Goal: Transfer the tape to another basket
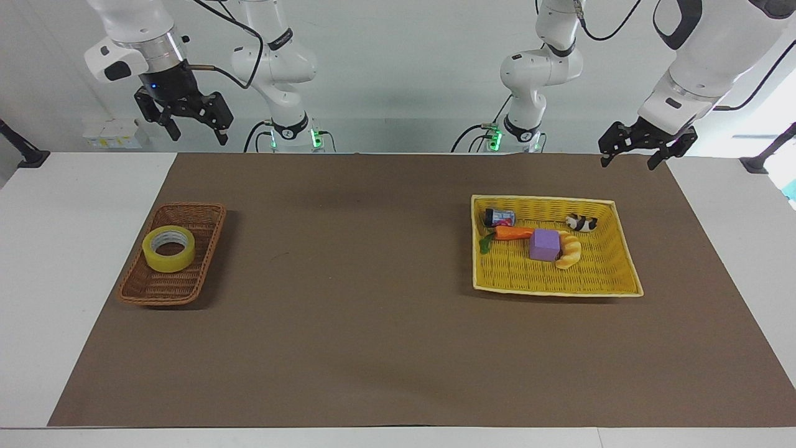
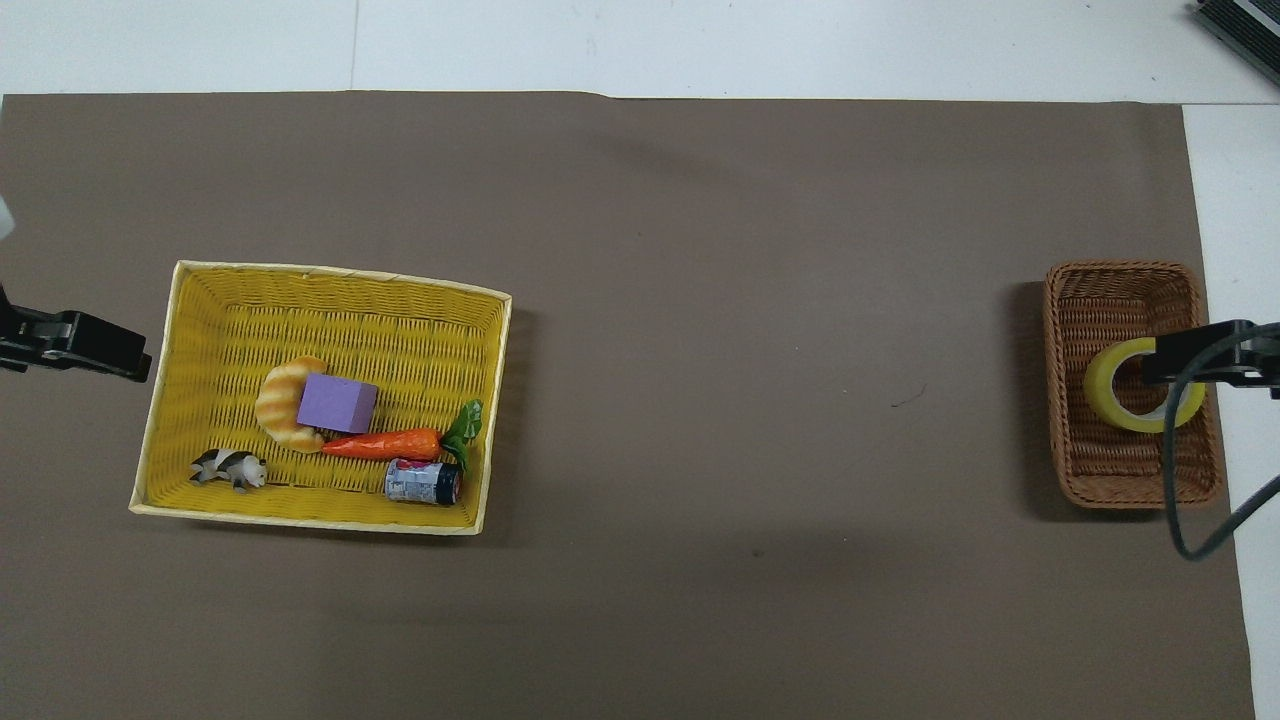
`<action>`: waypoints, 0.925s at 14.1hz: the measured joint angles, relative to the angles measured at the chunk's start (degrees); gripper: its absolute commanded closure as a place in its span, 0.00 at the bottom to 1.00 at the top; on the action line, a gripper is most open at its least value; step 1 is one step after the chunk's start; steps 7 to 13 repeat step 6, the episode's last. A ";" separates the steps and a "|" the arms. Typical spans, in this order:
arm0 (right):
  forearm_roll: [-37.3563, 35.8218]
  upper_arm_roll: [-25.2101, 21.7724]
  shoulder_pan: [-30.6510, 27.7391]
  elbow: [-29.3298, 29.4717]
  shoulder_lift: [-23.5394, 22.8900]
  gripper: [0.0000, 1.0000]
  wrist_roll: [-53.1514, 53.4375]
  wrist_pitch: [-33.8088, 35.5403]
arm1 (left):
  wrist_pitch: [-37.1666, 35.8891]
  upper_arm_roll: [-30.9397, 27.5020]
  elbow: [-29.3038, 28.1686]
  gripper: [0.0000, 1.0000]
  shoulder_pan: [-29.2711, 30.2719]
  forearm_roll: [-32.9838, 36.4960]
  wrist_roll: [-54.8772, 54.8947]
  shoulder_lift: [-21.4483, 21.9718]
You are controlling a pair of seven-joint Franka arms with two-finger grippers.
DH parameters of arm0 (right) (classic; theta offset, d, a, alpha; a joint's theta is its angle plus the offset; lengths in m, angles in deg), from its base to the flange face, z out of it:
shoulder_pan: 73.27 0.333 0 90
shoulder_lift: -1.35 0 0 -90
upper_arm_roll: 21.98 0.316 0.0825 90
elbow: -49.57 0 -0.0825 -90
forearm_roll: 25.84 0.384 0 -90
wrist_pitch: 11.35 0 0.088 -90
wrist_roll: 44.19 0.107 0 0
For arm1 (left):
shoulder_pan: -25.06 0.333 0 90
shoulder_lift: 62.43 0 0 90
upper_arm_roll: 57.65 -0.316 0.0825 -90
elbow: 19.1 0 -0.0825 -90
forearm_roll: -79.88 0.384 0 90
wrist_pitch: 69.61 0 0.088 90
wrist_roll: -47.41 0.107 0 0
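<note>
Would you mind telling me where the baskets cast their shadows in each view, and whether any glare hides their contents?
Facing view: the brown basket throws a soft shadow toward the table's middle; the yellow basket only a thin one along its edge farther from the robots. Overhead view: both shadows fall toward the middle too. No glare; the tape reads clearly.

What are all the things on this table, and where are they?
tape: 1, yellow, in brown basket
brown basket: 1, at the right arm's end
yellow basket: 1, at the left arm's end
cube: 1, purple, in yellow basket
carrot: 1, orange, beside cube
croissant: 1, tan, beside cube
can: 1, in yellow basket
toy animal: 1, black-white, in yellow basket
mat: 1, brown
right gripper: open, raised
left gripper: open, raised
</note>
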 measured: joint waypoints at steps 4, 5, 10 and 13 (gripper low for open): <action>0.16 0.38 -0.08 0.04 0.03 0.00 -0.04 0.04 | 0.00 0.00 0.00 0.00 0.00 0.00 0.00 0.00; 0.17 0.53 -0.08 0.06 0.04 0.00 -0.04 0.05 | 0.00 0.00 0.00 0.00 0.00 0.00 0.00 0.00; 0.19 0.64 -0.07 0.06 0.04 0.00 -0.04 0.07 | 0.00 0.00 0.00 0.00 0.00 0.00 0.00 0.00; 0.19 0.64 -0.07 0.06 0.04 0.00 -0.04 0.07 | 0.00 0.00 0.00 0.00 0.00 0.00 0.00 0.00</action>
